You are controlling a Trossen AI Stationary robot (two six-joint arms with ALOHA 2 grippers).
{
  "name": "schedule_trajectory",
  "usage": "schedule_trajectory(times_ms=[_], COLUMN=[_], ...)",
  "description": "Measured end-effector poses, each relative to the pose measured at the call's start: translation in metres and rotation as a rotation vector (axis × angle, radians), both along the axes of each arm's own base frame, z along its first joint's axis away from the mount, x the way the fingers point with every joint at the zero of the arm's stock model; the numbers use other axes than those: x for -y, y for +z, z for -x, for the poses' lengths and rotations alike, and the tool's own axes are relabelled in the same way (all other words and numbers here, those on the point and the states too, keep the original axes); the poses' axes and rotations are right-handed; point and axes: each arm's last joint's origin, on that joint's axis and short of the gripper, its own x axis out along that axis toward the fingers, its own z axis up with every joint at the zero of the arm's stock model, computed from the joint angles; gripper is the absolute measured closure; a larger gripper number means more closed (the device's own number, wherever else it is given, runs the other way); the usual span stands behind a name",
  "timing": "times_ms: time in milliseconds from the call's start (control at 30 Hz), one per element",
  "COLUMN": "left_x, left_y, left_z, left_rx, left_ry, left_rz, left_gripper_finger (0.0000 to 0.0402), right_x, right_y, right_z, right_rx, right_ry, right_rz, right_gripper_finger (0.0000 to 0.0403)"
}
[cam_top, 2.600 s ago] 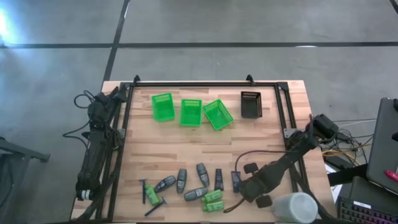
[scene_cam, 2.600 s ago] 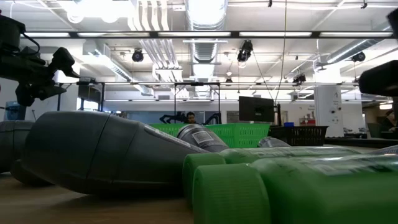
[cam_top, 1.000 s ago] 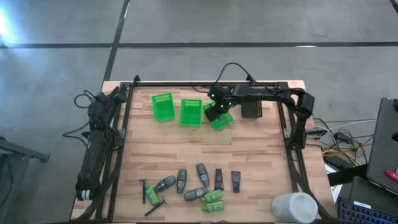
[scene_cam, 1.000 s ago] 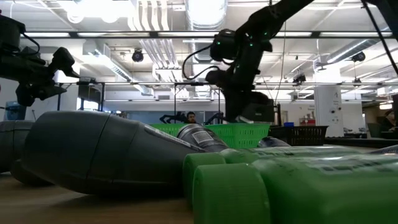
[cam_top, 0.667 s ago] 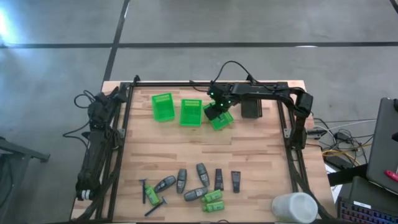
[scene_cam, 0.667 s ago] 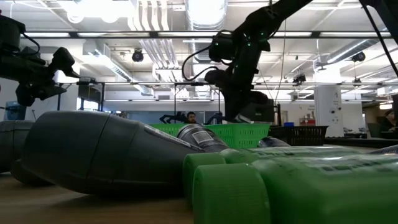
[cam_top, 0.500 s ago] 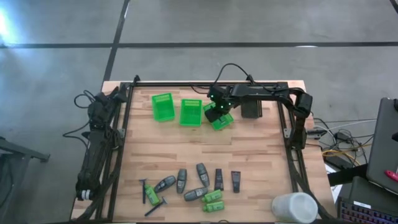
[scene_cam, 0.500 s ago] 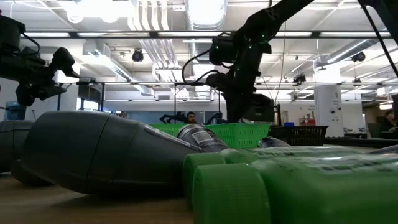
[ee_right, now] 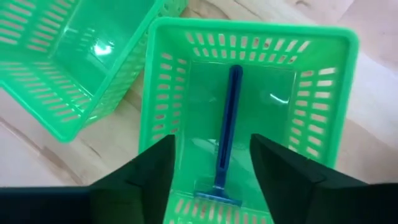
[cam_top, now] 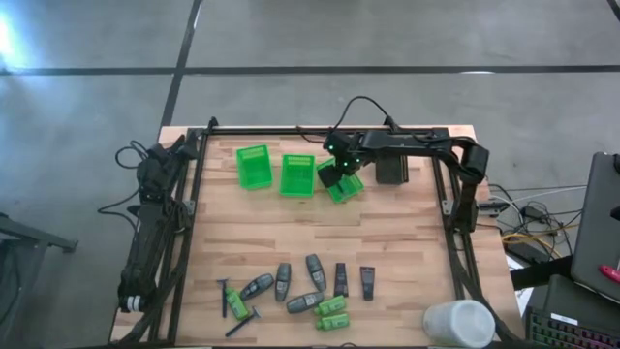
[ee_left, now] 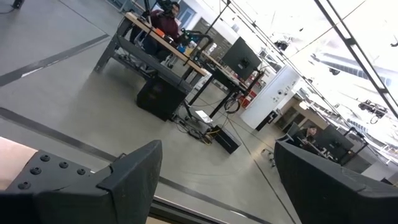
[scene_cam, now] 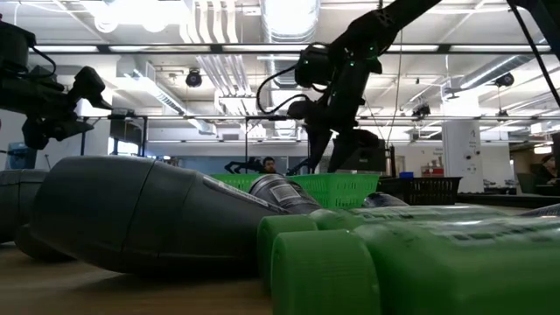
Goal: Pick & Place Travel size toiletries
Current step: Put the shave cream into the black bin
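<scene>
Over the green basket [cam_top: 341, 180] at roughly 1 o'clock from table centre, third in the far row, the right gripper [cam_top: 342, 165] hangs with fingers parted and nothing between them; right wrist view shows a blue razor [ee_right: 227, 140] lying flat on that basket's floor, head toward the gripper, free of both fingers; release looks done, so the step in hand is clearing out; best way: lift straight up before swinging, keeping the fingertips off the mesh rim so the basket doesn't tilt or slide into the neighbouring basket [cam_top: 296, 175] just beside it at 9 o'clock; left gripper [ee_left: 211, 186] is parked off the table's 9 o'clock edge, jaws wide apart, holding nothing, looking out at the room; remaining toiletries sit clustered at the near edge around 6 o'clock: dark grey tubes [cam_top: 282, 281], small green bottles [cam_top: 332, 313], dark blue razors [cam_top: 231, 308]; next pick probably comes from there; approach a lone item from above and avoid nudging its touching neighbours; white cylinder [cam_top: 457, 323] at 5 o'clock stays out of it.
</scene>
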Motion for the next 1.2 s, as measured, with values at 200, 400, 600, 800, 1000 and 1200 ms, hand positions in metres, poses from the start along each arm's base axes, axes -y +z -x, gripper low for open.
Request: schedule_trajectory(times_ms=[200, 400, 600, 800, 1000, 1200], left_x=[0.000, 0.000, 0.000, 0.000, 0.000, 0.000], left_y=[0.000, 0.000, 0.000, 0.000, 0.000, 0.000], left_z=[0.000, 0.000, 0.000, 0.000, 0.000, 0.000], left_rx=[0.000, 0.000, 0.000, 0.000, -0.001, -0.001], left_ry=[0.000, 0.000, 0.000, 0.000, 0.000, 0.000], left_rz=[0.000, 0.000, 0.001, 0.000, 0.000, 0.001], left_gripper_finger=[0.0086, 0.0086, 0.0086, 0.0086, 0.0086, 0.0086], right_x=[-0.006, -0.029, -0.073, -0.129, -0.192, -0.239], right_y=[0.031, 0.061, 0.076, 0.073, 0.050, 0.033], right_z=[0.011, 0.032, 0.047, 0.045, 0.036, 0.038], right_rx=[0.032, 0.018, -0.055, -0.083, -0.185, -0.261], right_ry=[0.001, -0.050, -0.086, -0.151, -0.216, -0.336], right_rz=[0.091, 0.046, -0.043, -0.217, -0.303, -0.389], right_gripper_finger=[0.0159, 0.0146, 0.0134, 0.0119, 0.0112, 0.0128])
